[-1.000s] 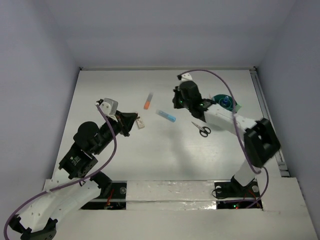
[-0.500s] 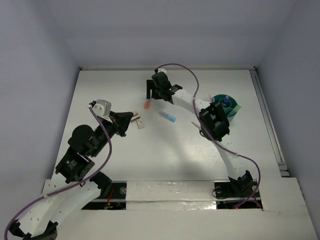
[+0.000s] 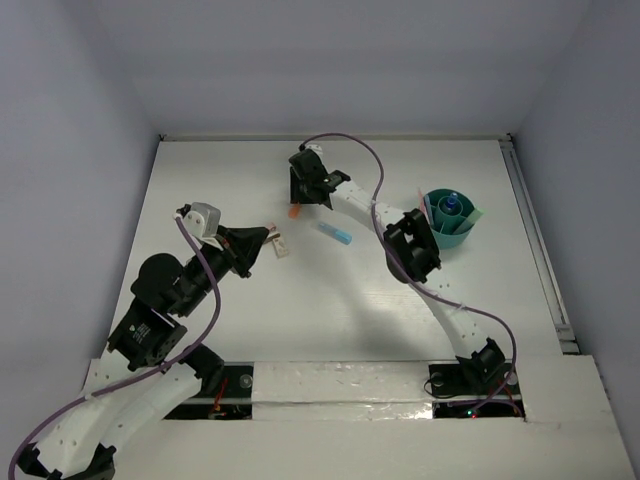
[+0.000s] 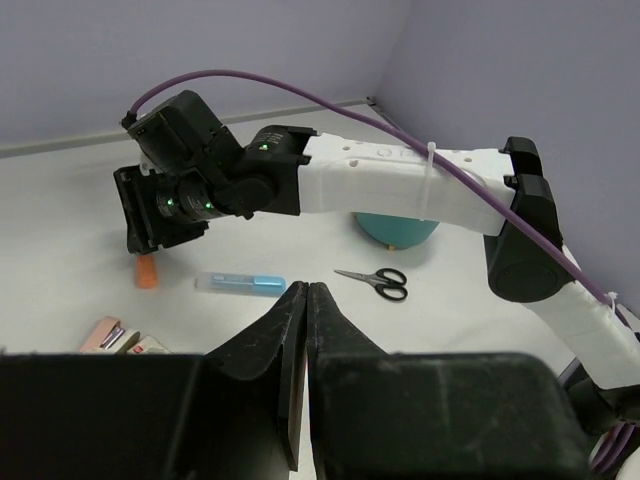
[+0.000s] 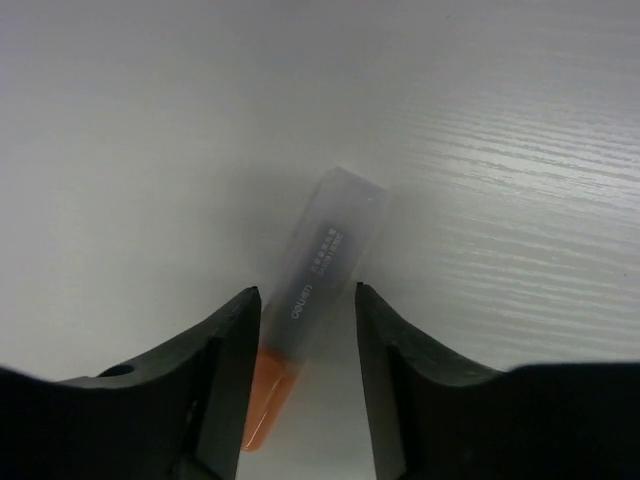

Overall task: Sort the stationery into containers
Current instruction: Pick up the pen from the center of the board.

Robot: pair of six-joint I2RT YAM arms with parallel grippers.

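Note:
An orange marker [image 5: 322,252] with a frosted cap lies flat on the white table. My right gripper [image 5: 305,292] is open and straddles it, the left finger close against it and a gap on the right. From above, the right gripper [image 3: 300,198] sits at the far centre over the marker [image 3: 293,212]. A blue-capped clear pen [image 3: 335,233] lies just right of it. Two small erasers [image 3: 279,245] lie near my left gripper [image 3: 268,240], which is shut and empty. The scissors [image 4: 375,282] show only in the left wrist view. The teal cup [image 3: 447,228] holds several pens.
The right arm's elbow [image 3: 410,248] hangs over the table's middle right and hides the scissors from above. Grey walls close the table in at the back and sides. A metal rail [image 3: 535,240] runs along the right edge.
My right arm has swung from beside the cup to the far centre, and its jaws have opened and come down around the orange marker. The left arm has barely shifted.

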